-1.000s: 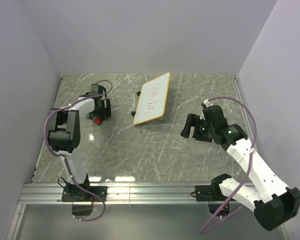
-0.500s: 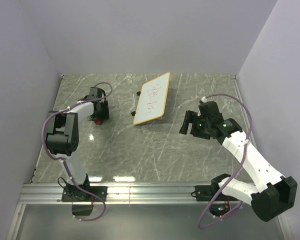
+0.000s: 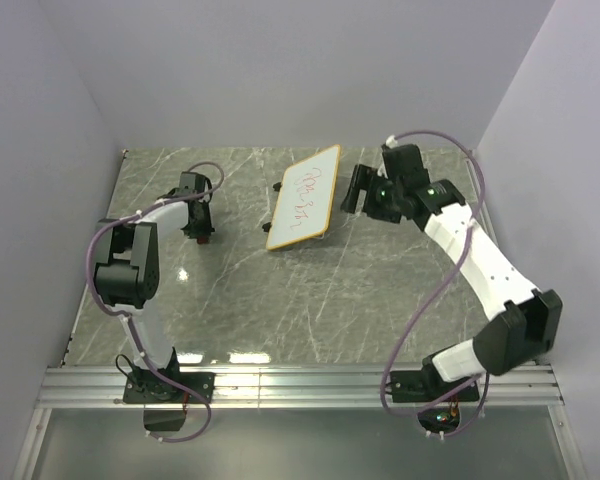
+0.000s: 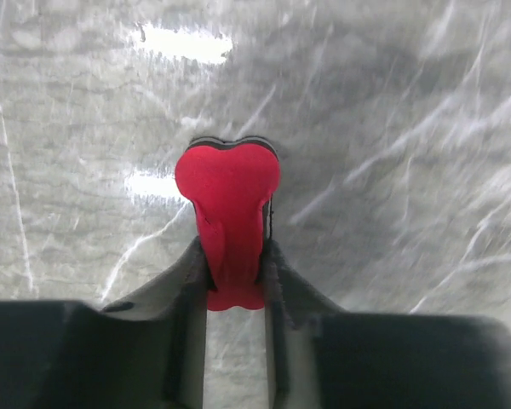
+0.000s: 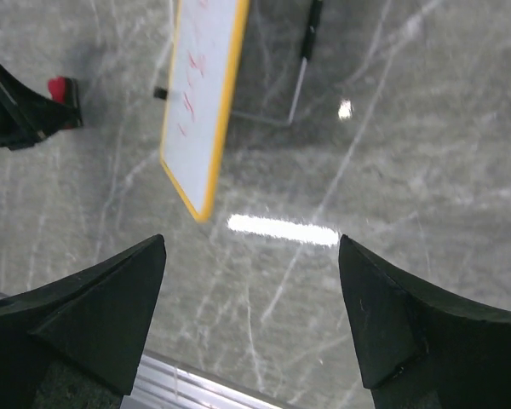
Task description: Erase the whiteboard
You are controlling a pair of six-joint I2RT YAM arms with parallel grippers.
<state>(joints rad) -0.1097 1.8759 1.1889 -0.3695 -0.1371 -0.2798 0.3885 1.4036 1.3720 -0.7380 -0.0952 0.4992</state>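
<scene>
The whiteboard (image 3: 304, 197) is a white board in a yellow frame with faint red scribbles, lying aslant at the far middle of the table; in the right wrist view the whiteboard (image 5: 200, 89) is at upper left. My left gripper (image 4: 234, 254) is shut on the red-and-black eraser (image 4: 228, 179), squeezing its soft red side just above the table. In the top view, the left gripper (image 3: 197, 228) is well left of the board. My right gripper (image 3: 355, 192) hovers open just right of the board, and nothing is between its fingers (image 5: 111, 298).
A thin black-and-wire stand (image 5: 305, 51) props up the board on the marble table (image 3: 310, 300). White walls close in the left, back and right. A metal rail (image 3: 300, 380) runs along the near edge by the arm bases.
The left gripper closed on the eraser. The right arm swung from the middle right of the table up to the board's right edge, still open.
</scene>
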